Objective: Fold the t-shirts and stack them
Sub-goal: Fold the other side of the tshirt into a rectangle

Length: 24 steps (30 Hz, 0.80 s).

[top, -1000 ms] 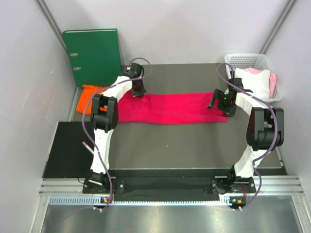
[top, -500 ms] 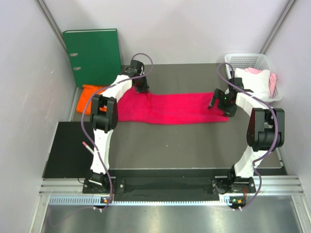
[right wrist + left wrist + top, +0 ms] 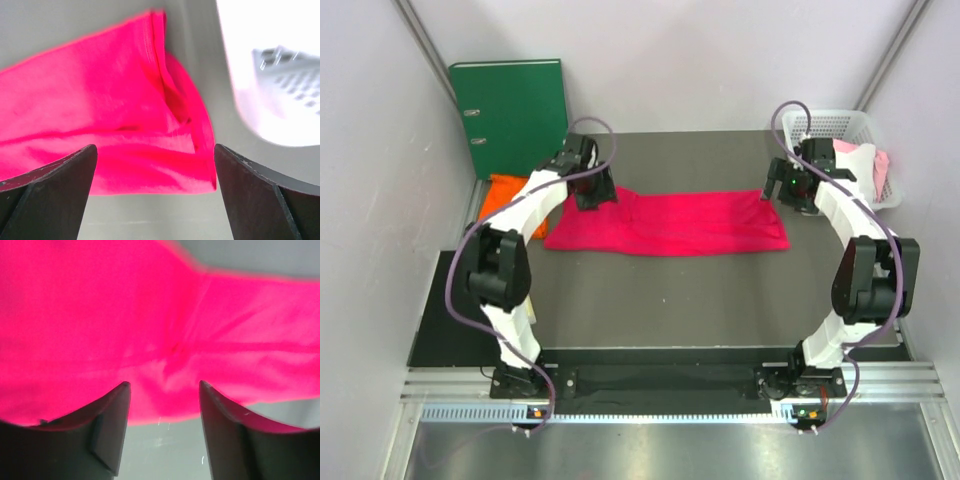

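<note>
Two spread, empty tools: left gripper (image 3: 164,385) and right gripper (image 3: 155,147) hover at far corners of the crimson-pink t-shirt (image 3: 670,222); mismatched pinches could skew the fold.

Left claw (image 3: 164,383) and right claw (image 3: 155,146) hover on arms stretched far forward, fingers spread, gripping nothing.
</note>
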Tool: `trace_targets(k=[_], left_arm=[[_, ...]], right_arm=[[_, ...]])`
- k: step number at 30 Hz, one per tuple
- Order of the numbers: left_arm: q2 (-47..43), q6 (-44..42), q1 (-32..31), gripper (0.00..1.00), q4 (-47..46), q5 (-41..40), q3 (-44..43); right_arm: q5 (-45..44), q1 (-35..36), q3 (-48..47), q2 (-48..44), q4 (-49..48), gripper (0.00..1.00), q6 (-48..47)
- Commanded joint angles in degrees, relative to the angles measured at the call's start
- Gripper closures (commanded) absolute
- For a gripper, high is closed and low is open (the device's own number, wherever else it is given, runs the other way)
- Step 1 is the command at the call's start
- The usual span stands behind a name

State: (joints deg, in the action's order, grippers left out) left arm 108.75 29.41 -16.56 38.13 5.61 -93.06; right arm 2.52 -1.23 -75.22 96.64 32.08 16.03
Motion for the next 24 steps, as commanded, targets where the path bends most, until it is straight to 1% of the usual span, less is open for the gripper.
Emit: trace_targets(k=[1, 2, 3, 6, 8, 9, 14, 18, 22, 24], left_arm=[[-8.45, 4.51, -0.05, 0.31, -0.94, 1.42, 12.61], [-10.73, 6.0, 0.03, 0.25, -1.3, 1.77, 14.64], [-11.88, 6.79, 0.03, 0.23, -1.74, 2.04, 18.49], [-15.05, 9.87, 0.03, 0.17, -2.97, 2.48, 24.12], [-16.54, 11.8, 0.12, 0.16, -4.11, 2.75, 26.25], [-16.9, 12.42, 0.21, 0.13, -4.2, 2.48, 27.74], [-17.78, 15.32, 1.79, 0.08, -3.77, -0.59, 29.95], [-17.78, 17.08, 4.77, 0.07, -3.59, -3.23, 32.05], [-16.47, 17.79, 6.89, 0.09, -5.08, -4.55, 32.15], [-14.36, 17.7, 7.24, 0.13, -4.91, -4.55, 30.75]], right_arm=[[-2.35, 0.8, -4.14, -0.24, -2.28, 0.0, -3.64], [-2.35, 1.06, -4.32, 0.65, -2.28, 0.0, -3.73], [-3.83, 2.63, -4.23, 1.18, -2.28, 0.0, -3.73], [-4.46, 3.61, -2.83, 2.59, -3.94, 0.0, -3.82], [-4.46, 4.22, -1.25, 3.38, -5.09, 0.0, -3.73], [-4.81, 4.31, -0.9, 3.55, -5.35, 0.0, -3.64], [-6.12, 5.36, 1.92, 4.78, -7.64, 0.0, -3.99], [-9.19, 5.54, 2.8, 5.75, -9.31, 0.0, -3.64], [-10.17, 5.98, 3.85, 6.19, -11.5, 0.0, -3.03], [-10.69, 6.24, 4.2, 6.8, -12.38, 0.0, -2.76]])
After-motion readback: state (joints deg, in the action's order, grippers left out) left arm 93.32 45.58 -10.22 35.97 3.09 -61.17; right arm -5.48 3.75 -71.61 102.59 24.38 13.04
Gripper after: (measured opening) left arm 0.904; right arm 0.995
